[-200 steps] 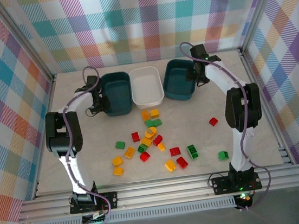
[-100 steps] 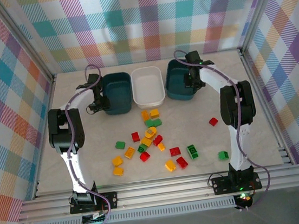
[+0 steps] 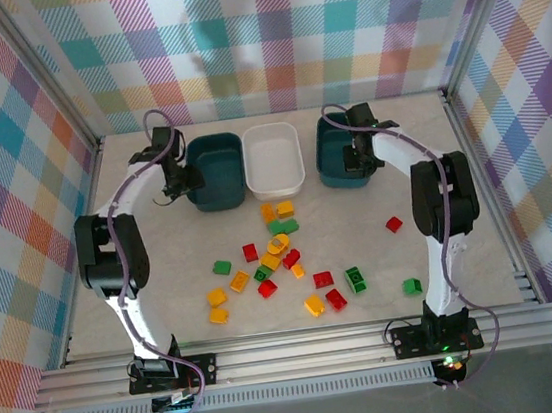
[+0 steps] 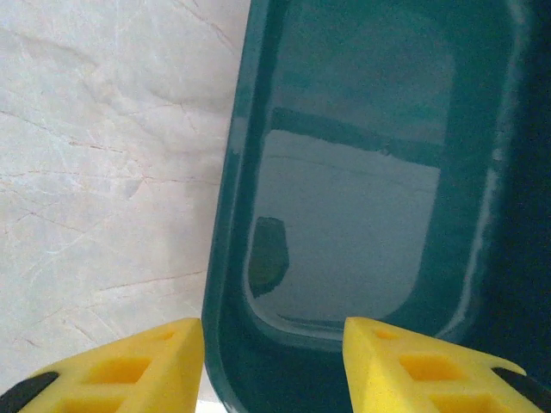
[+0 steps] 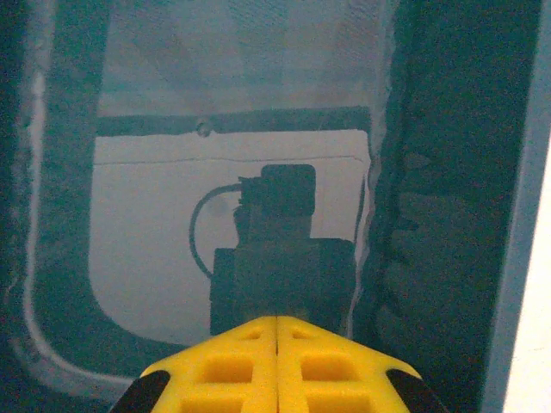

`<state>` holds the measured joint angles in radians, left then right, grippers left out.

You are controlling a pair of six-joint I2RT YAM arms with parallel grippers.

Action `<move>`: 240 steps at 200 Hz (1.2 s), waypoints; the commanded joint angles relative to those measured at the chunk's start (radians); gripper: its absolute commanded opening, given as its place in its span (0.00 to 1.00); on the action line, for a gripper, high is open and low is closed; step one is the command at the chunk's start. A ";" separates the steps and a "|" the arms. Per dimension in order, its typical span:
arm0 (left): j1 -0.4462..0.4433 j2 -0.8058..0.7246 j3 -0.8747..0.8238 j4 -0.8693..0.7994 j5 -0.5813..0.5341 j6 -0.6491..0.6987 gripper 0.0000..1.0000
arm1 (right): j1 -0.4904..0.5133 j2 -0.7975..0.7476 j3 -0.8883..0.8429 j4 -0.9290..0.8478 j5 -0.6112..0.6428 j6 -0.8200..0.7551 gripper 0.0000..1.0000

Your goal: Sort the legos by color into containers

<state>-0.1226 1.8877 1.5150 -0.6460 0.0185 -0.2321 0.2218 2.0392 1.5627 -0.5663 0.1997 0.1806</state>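
Red, green and yellow-orange legos (image 3: 281, 244) lie loose mid-table, none lifted. Three tubs in a row at the far side: left teal tub (image 3: 218, 206), white tub (image 3: 272, 157), right teal tub (image 3: 330, 149). Left gripper (image 4: 269, 334) hangs over the left teal tub's left rim, jaws apart, nothing between them. Right gripper (image 5: 277, 323) is above the right teal tub, fingers pressed together, empty. A second ago the left gripper was clenched and the right one spread. The right teal tub now sits straighter.
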 commanded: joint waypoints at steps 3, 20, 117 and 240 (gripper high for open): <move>-0.013 -0.053 -0.039 0.004 0.033 -0.030 0.47 | -0.001 -0.072 -0.039 0.040 -0.041 -0.051 0.07; -0.020 -0.087 -0.060 0.015 0.040 -0.038 0.52 | -0.007 -0.141 -0.079 0.078 -0.015 -0.027 0.24; -0.076 -0.449 -0.476 0.223 0.121 -0.220 0.82 | -0.105 -0.053 -0.004 0.010 -0.056 0.001 0.49; -0.137 -0.544 -0.537 0.194 0.130 -0.229 0.82 | -0.085 -0.053 -0.065 0.071 -0.080 -0.003 0.13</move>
<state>-0.2527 1.3663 0.9630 -0.4603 0.1413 -0.4564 0.1276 2.0022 1.5051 -0.4938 0.1074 0.1898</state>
